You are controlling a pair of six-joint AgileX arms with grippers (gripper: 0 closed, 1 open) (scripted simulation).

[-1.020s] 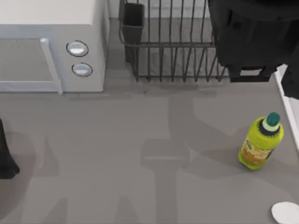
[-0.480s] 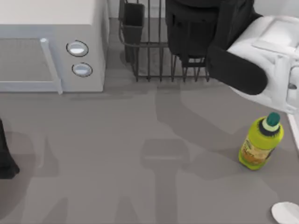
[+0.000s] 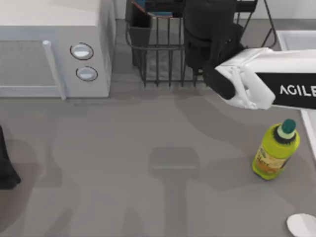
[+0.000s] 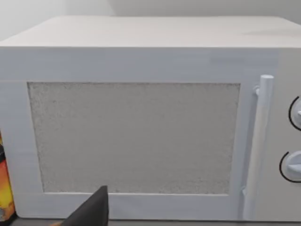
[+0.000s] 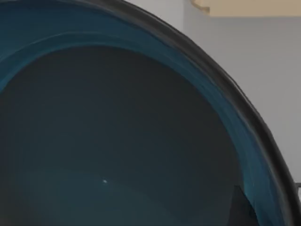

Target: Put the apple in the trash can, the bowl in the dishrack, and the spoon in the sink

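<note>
The dishrack (image 3: 163, 54) stands at the far edge of the counter (image 3: 123, 163), just right of the white microwave (image 3: 54, 49). Its black utensil cup (image 3: 140, 29) sits at its left corner. Above the rack's far part, a sliver of the bowl (image 3: 153, 6) shows teal-blue with a reddish-brown edge, at the top border of the top view and partly hidden by the right arm's dark wrist. Whether the bowl rests in the rack or hangs above it cannot be told.

In the right wrist view the bowl (image 5: 117, 141) appears very close: a deep, dark teal hollow with a brighter blue band under a thin dark rim. The right gripper (image 3: 210, 29) hangs over the dishrack's middle; whether it grips the bowl cannot be told.

At the far right, a corner of the sink (image 3: 296, 39) shows its raised white rim. A yellow-green bottle (image 3: 275, 150) with a green cap stands on the right of the counter, and the spoon's pale oval head (image 3: 302, 224) lies near the right corner.

The left arm (image 3: 6, 168) is parked at the left edge, and the state of its gripper cannot be told.
</note>
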